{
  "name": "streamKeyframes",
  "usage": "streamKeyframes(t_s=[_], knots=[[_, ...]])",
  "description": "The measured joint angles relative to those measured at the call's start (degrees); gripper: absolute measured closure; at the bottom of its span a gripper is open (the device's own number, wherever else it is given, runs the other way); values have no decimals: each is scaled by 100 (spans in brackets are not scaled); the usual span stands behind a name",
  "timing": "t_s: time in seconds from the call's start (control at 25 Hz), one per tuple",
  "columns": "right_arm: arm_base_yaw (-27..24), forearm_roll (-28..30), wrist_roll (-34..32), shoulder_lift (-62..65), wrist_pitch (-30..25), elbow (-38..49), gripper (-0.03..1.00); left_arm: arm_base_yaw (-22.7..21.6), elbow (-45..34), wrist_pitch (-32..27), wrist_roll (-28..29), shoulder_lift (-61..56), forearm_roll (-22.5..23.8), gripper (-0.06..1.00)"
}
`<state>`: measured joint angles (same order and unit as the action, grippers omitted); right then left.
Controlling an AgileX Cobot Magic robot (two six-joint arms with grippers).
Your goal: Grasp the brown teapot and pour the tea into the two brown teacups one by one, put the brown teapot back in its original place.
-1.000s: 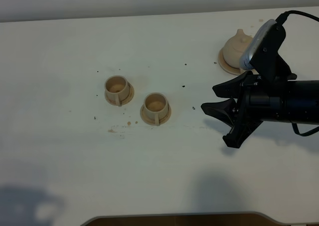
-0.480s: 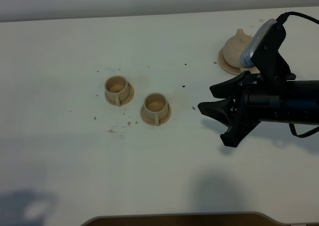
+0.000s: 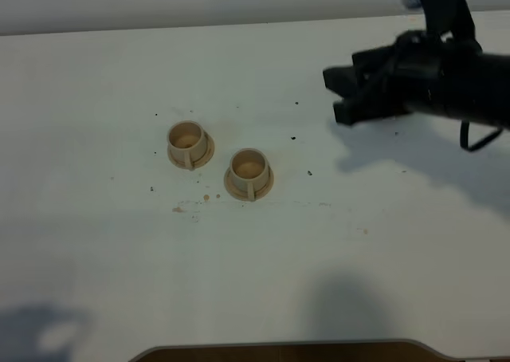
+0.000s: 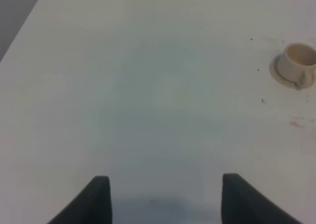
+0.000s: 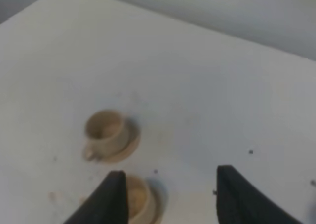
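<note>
Two pale-tan teacups on saucers stand left of the table's middle: the left teacup [image 3: 188, 143] and the right teacup [image 3: 249, 172]. Both look pale inside; no dark tea shows. My right gripper [image 3: 339, 96] is open and empty, raised at the back right, well apart from the cups. Its wrist view shows the open right gripper [image 5: 173, 197] above one cup [image 5: 106, 132] and the other cup [image 5: 139, 198]. The teapot and its saucer are hidden behind the right arm. My left gripper [image 4: 165, 199] is open and empty over bare table, with one cup [image 4: 296, 66] far off.
Small brown stains [image 3: 191, 206] and dark specks [image 3: 295, 137] lie on the white table [image 3: 255, 266] near the cups. The table's front edge [image 3: 279, 348] runs along the bottom. The right arm's black cable [image 3: 478, 139] hangs at the far right.
The right arm has lifted and swung back toward the far right corner, now covering the teapot and its saucer. The gripper stays open and empty. The cups have not moved.
</note>
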<state>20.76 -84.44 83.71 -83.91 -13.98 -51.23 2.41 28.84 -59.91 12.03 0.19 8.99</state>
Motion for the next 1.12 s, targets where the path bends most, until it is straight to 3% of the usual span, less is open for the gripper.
streamKeyframes(t_s=[0.12, 0.24, 0.4, 0.52, 0.6, 0.72, 1.12], knots=[[0, 1454, -1868, -516, -14, -677, 53, 0, 0, 0, 0, 0, 0, 45], [-14, 3532, -4210, -1049, -477, -1486, 53, 0, 0, 0, 0, 0, 0, 45], [-20, 6815, -7544, -1634, -1933, -2644, 53, 0, 0, 0, 0, 0, 0, 45], [-26, 8494, -8917, -2004, -3130, -3532, 53, 0, 0, 0, 0, 0, 0, 45], [-38, 8829, -9257, -2284, -3814, -3953, 53, 0, 0, 0, 0, 0, 0, 45], [-90, 8893, -9389, -2715, -4399, -4398, 53, 0, 0, 0, 0, 0, 0, 45], [-570, 8444, -9413, -3934, -5349, -5645, 53, 0, 0, 0, 0, 0, 0, 45]])
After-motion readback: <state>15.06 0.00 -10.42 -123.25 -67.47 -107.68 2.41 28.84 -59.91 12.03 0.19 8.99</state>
